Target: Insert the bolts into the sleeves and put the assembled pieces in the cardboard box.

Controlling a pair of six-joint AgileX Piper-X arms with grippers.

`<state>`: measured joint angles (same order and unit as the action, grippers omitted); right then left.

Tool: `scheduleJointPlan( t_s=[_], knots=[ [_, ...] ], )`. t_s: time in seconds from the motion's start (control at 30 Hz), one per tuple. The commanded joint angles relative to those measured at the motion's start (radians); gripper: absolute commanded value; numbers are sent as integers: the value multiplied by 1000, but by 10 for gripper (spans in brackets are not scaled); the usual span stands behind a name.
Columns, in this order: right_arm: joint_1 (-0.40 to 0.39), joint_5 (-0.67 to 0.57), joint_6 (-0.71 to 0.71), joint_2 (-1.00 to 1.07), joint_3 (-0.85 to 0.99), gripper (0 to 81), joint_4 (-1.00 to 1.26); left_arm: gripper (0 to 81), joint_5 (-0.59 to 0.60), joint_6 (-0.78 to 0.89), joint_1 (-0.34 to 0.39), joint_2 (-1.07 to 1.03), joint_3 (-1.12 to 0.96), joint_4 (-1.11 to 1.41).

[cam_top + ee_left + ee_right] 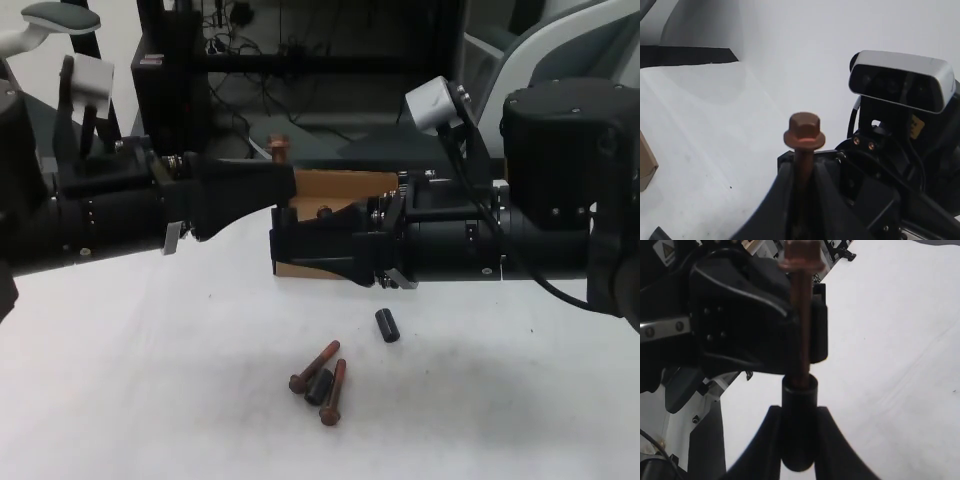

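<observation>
Left loose on the near counter (150, 420), likely for later rounds: two spare bolts (318, 362) touching a spare sleeve (320, 386), then a lone sleeve (387, 325) a little farther; above and beyond these, left pincer (801, 172) clamped on a bolt (804, 132), head up and shank upright, right pincer (799, 440) clamped on a sleeve (799, 402) straight beneath, held so to keep shank and bore in line; shank tip at the sleeve mouth, looks barely entered. Farthest, behind both pincers, the cardboard box (345, 185), open-topped to take finished pieces; contents mostly hidden behind them, so cannot tell how full.
</observation>
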<state>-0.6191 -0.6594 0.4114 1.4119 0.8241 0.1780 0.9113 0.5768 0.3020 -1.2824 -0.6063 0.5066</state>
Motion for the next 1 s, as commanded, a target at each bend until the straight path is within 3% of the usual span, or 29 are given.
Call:
scheduleJointPlan(
  t_s=[0.0, 0.07, 0.1, 0.53, 0.77, 0.83, 0.87, 0.97],
  knots=[
    [8, -4, 1, -2, 13, 4, 21, 321, -23, -41, -1, 5, -6, 5],
    [8, -4, 1, -2, 13, 4, 21, 654, -21, -43, -1, 5, -6, 5],
    [8, -4, 1, -2, 13, 4, 21, 700, -21, -35, -1, 5, -6, 5],
    [10, -4, -24, -2, 13, 4, -9, 700, -29, 30, -14, 19, -9, 77],
    [43, 18, -51, -2, 13, 4, -68, 700, 28, 28, -122, 115, -9, -35],
    [44, 17, -51, -2, 13, 4, -68, 693, 84, -17, -168, 173, -9, -116],
    [44, 19, -44, -9, 13, 4, -68, 652, 93, -66, -194, 218, -9, -184],
    [27, 49, -44, -30, 13, 4, -109, 640, 69, -187, -245, 337, -9, -383]
  ],
)
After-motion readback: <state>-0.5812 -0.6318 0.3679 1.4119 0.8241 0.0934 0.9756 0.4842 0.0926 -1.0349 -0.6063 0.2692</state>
